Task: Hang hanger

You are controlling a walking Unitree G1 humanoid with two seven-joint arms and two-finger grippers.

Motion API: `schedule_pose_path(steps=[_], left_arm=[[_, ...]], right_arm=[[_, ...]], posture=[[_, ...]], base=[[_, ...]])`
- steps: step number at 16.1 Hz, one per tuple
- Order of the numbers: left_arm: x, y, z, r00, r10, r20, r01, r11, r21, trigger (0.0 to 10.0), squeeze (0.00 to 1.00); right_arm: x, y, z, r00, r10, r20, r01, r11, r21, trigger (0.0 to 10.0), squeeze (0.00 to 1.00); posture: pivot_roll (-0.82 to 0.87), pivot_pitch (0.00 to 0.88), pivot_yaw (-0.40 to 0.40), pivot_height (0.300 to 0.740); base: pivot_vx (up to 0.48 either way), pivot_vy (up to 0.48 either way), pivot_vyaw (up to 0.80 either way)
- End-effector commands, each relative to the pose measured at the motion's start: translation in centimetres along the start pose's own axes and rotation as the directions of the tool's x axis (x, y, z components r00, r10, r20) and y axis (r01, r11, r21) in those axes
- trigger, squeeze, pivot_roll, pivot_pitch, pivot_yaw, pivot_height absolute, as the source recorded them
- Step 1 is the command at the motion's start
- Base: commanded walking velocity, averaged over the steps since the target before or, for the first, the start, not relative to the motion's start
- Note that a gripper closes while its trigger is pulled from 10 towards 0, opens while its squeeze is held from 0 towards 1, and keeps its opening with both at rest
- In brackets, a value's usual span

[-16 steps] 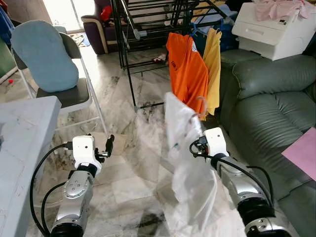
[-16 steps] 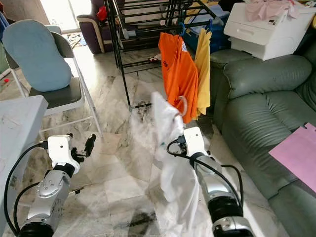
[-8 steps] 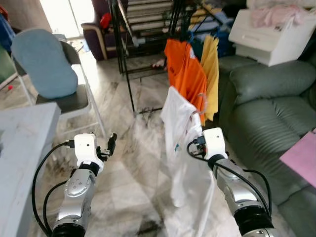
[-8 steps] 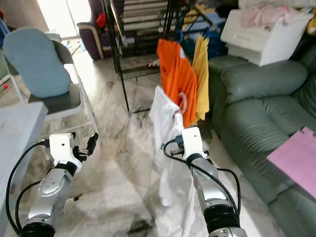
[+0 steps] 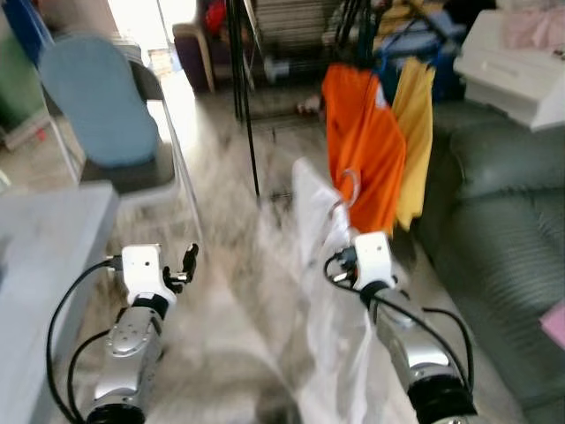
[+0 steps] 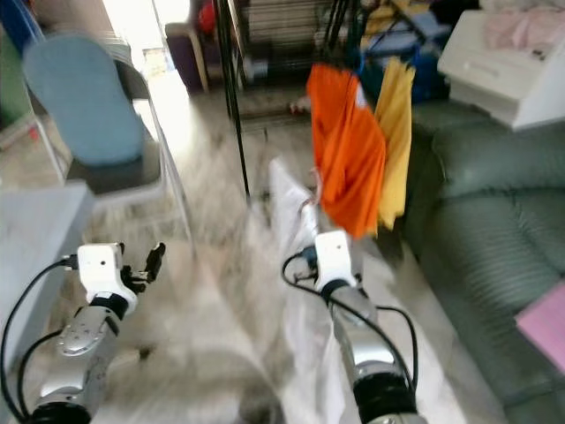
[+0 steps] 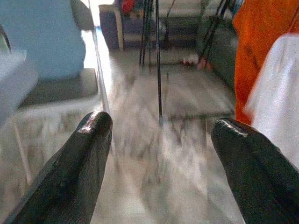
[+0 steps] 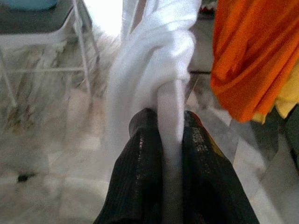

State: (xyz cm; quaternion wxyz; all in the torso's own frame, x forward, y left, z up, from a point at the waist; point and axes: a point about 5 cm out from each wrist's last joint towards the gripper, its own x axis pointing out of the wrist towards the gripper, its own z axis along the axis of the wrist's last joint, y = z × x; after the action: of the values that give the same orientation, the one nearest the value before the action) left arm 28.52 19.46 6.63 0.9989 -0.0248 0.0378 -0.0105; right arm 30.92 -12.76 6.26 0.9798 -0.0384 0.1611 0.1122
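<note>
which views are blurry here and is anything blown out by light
Both eye views are motion-smeared, worst over the marble floor; the orange shirt still reads. The doorway behind the blue-cushioned folding chair is overexposed. Left wrist view: floor smeared, open left gripper fairly sharp. Right wrist view: right gripper pinching the white garment fairly crisp; floor soft.

White cloth shirt [image 8: 154,65]; glossy marble floor [image 7: 187,154].

Green sofa [image 5: 512,203], folding chair [image 5: 115,124] (apparently blue-cushioned)
</note>
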Motion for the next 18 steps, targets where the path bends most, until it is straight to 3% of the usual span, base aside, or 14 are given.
schedule_pose_path(steps=[1,13,18], left_arm=[[0.3,-0.8,0.3,1.0,-0.017,0.01,0.017,1.0,-0.001,10.0,0.0],[1.2,-1.3,0.4,1.0,-0.002,-0.003,0.002,1.0,-0.011,10.0,0.0],[1.5,-1.2,0.4,1.0,0.005,-0.012,-0.005,1.0,-0.008,10.0,0.0]], right_arm=[[-0.1,-1.4,1.3,0.998,-0.039,0.052,0.039,0.999,-0.005,10.0,0.0],[0.3,-0.8,1.3,0.999,-0.017,0.039,0.017,1.0,0.011,10.0,0.0],[0.5,-0.5,1.3,1.0,0.013,0.027,-0.013,1.0,-0.007,10.0,0.0]], posture=[[-0.09,0.0,0.024,0.74],[-0.1,0.0,0.021,0.74],[-0.1,0.0,0.021,0.74]], base=[[0.439,0.0,0.0],[0.437,0.0,0.07],[0.341,0.337,0.14]])
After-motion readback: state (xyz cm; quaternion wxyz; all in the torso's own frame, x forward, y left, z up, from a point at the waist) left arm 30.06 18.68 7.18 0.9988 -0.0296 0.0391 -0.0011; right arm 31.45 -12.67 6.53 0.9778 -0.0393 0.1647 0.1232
